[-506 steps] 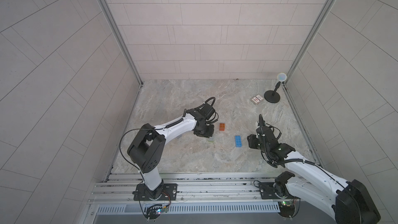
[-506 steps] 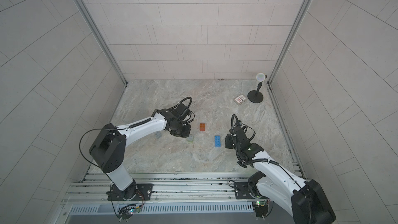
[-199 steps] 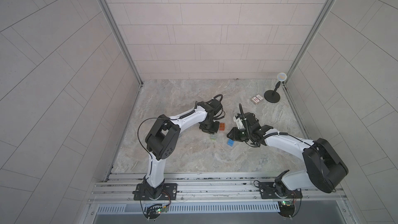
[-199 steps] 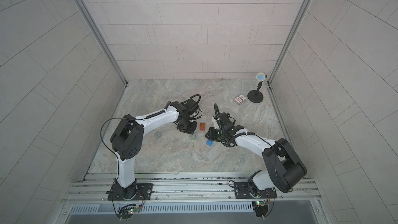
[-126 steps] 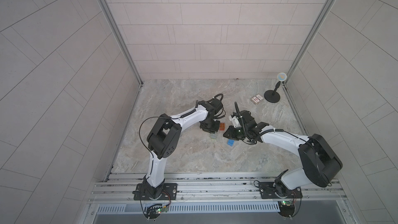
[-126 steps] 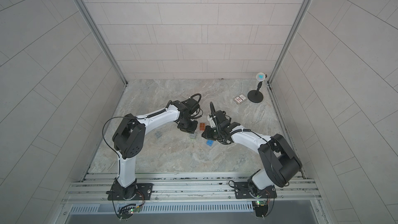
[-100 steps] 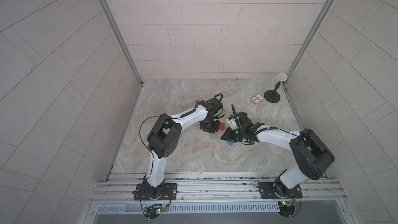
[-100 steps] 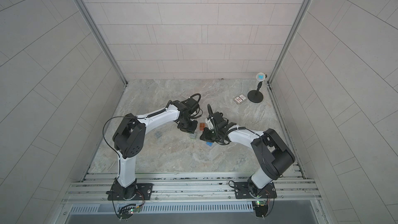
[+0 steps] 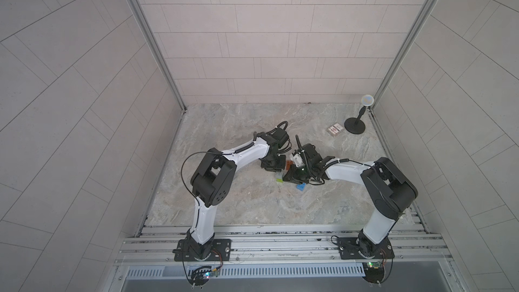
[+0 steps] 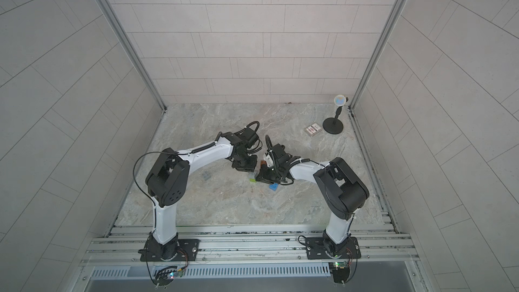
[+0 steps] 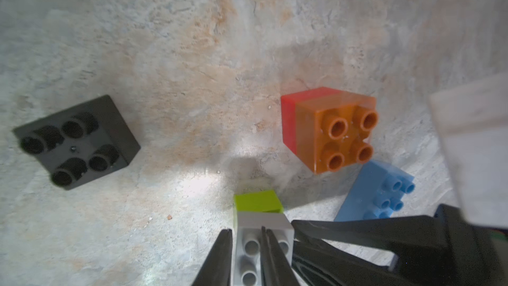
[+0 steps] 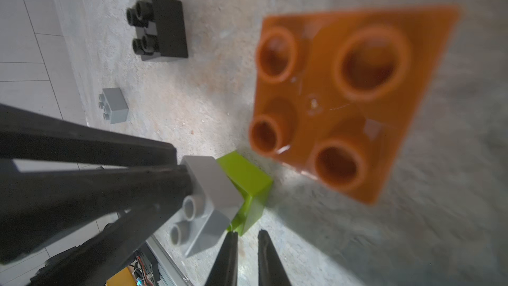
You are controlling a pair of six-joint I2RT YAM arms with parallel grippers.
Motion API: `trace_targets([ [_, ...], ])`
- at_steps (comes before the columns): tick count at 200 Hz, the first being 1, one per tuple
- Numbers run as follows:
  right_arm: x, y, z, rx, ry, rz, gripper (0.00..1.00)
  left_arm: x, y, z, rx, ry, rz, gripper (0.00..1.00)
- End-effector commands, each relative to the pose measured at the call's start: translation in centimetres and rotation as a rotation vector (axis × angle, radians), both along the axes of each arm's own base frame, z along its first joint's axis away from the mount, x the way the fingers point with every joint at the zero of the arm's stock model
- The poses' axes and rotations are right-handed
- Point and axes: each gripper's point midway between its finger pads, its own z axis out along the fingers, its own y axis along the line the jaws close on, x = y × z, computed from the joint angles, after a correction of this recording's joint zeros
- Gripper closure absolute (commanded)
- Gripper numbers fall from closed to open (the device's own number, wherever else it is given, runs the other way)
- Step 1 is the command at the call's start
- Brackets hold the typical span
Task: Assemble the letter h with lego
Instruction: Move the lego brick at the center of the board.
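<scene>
Left tool (image 11: 244, 232) clamped on grey brick (image 11: 261, 220), itself joined to lime brick (image 11: 258, 201) resting on table (image 11: 165, 50). Right tool (image 12: 246, 236) narrowly apart, empty, tips just beside lime brick. Orange-red stack (image 11: 330, 133), blue brick (image 11: 371, 188) near.

The orange brick (image 11: 341, 136) was glossy, opaque plastic — the red brick (image 11: 288, 119) likewise. The black brick (image 11: 77, 141), grey brick (image 11: 253, 221) and lime brick (image 11: 258, 202) looked opaque, smooth plastic with a duller sheen. The table (image 11: 192, 50) was matt, mottled, stone-like, faintly rough; at six o'clock the rail (image 9: 280, 244) was bare brushed metal.
</scene>
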Motion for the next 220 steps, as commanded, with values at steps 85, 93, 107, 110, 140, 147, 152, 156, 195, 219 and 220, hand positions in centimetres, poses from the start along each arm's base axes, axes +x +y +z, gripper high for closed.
trace_targets([
  [85, 0.3, -0.6, -0.9, -0.056, -0.026, -0.008, 0.83, -2.2, 0.7, -0.1, -0.036, 0.036, 0.070, 0.75],
  [93, 0.5, -0.8, -0.8, -0.060, -0.032, -0.014, 0.83, -2.3, 0.6, 0.2, -0.050, 0.029, 0.062, 0.75],
  [107, 0.6, -1.2, -0.8, -0.082, -0.047, -0.018, 0.83, -2.3, 0.5, 0.6, -0.063, 0.016, 0.053, 0.75],
  [110, 0.6, -1.2, -0.8, -0.084, -0.051, -0.019, 0.83, -2.3, 0.5, 0.7, -0.066, 0.013, 0.050, 0.75],
  [140, 0.6, -1.1, -0.9, -0.081, -0.055, -0.016, 0.83, -2.7, 0.6, 1.0, -0.086, 0.004, 0.046, 0.75],
  [147, 0.6, -1.1, -1.0, -0.077, -0.052, -0.017, 0.83, -2.8, 0.6, 1.2, -0.093, -0.004, 0.043, 0.75],
  [152, 0.6, -1.0, -1.0, -0.074, -0.052, -0.016, 0.83, -2.8, 0.6, 1.3, -0.096, -0.010, 0.040, 0.75],
  [156, 0.6, -1.0, -1.0, -0.073, -0.051, -0.016, 0.83, -2.8, 0.6, 1.3, -0.097, -0.012, 0.037, 0.75],
  [195, 0.4, -0.7, -0.6, -0.049, -0.068, -0.008, 0.83, -3.0, 0.7, 1.8, -0.094, -0.080, -0.014, 0.75],
  [219, 0.5, -0.6, -0.4, -0.042, -0.080, -0.001, 0.82, -2.8, 1.4, 1.3, -0.058, -0.121, -0.002, 0.75],
  [220, 0.4, -0.6, -0.4, -0.042, -0.079, -0.001, 0.82, -2.8, 1.4, 1.3, -0.057, -0.124, -0.002, 0.75],
])
